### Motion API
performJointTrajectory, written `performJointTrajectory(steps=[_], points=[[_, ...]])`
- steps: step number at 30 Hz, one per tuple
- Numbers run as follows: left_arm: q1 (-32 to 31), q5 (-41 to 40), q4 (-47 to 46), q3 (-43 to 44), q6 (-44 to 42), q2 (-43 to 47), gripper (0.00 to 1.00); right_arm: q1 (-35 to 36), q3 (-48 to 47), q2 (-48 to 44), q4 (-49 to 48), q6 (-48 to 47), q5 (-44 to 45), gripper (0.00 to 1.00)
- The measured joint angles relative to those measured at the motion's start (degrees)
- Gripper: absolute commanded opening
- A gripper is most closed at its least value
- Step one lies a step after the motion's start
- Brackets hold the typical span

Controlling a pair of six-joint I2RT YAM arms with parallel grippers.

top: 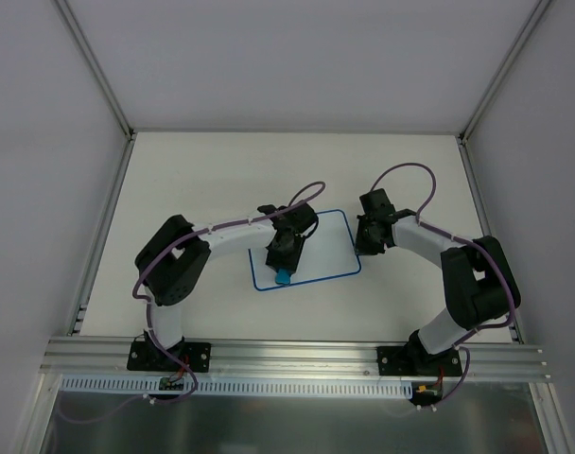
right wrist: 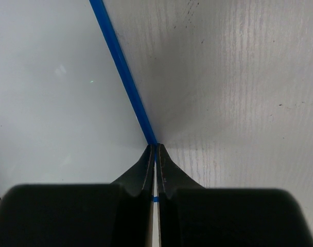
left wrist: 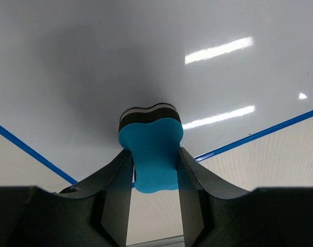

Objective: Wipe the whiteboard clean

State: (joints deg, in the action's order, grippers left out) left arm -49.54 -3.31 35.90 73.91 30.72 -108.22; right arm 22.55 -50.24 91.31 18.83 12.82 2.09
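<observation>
- The flat white rectangular whiteboard with a thin blue border (top: 330, 248) lies mid-tabletop (top: 193, 170).
- The left gripper (left wrist: 154, 167) has its jaws clamped on a bright-blue foam eraser block (left wrist: 151, 146), which is pressed at the board's 7 o'clock corner.
- The right gripper (right wrist: 155, 150), jaws clenched on nothing, sits at the 3 o'clock edge.
- The wipe would go best with the eraser flat, under even pressure, towards 1 o'clock.
</observation>
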Motion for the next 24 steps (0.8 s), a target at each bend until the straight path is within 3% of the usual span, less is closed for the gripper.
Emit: performJointTrajectory(steps=[4, 7, 8, 10, 11, 13, 14, 17, 24], points=[[0.5, 0.1, -0.3, -0.3, 0.5, 0.3, 0.00, 0.0, 0.0, 0.0, 0.0, 0.0, 0.0, 0.02], [2.6, -0.1, -1.4, -3.4, 1.4, 2.9, 0.00, 0.0, 0.0, -0.4, 0.3, 0.0, 0.2, 0.18], [4.4, -0.3, -1.7, -5.2, 1.6, 4.4, 0.00, 0.0, 0.0, -0.7, 0.7, -0.1, 0.4, 0.30], [9.0, -0.8, -1.5, -8.3, 1.7, 7.7, 0.00, 0.0, 0.1, -1.8, 1.8, -0.2, 1.0, 0.43], [11.8, -1.3, -1.5, -9.7, 1.7, 9.4, 0.00, 0.0, 0.1, -2.9, 2.4, -0.5, 1.4, 0.56], [18.1, -2.3, -1.3, -11.7, 1.5, 12.7, 0.00, -0.1, 0.1, -5.3, 3.2, -0.9, 2.0, 0.69], [21.2, -3.2, -1.2, -12.3, 1.3, 14.1, 0.00, -0.2, 0.1, -7.0, 3.7, -1.3, 2.3, 0.82], [28.6, -4.6, -1.3, -12.7, 1.3, 16.2, 0.00, -1.0, 0.1, -12.9, 5.0, -2.3, 3.6, 0.99], [39.2, -5.5, -2.1, -10.8, 1.9, 13.6, 0.00, -3.8, -0.8, -27.6, 9.5, -4.9, 6.2, 0.99]])
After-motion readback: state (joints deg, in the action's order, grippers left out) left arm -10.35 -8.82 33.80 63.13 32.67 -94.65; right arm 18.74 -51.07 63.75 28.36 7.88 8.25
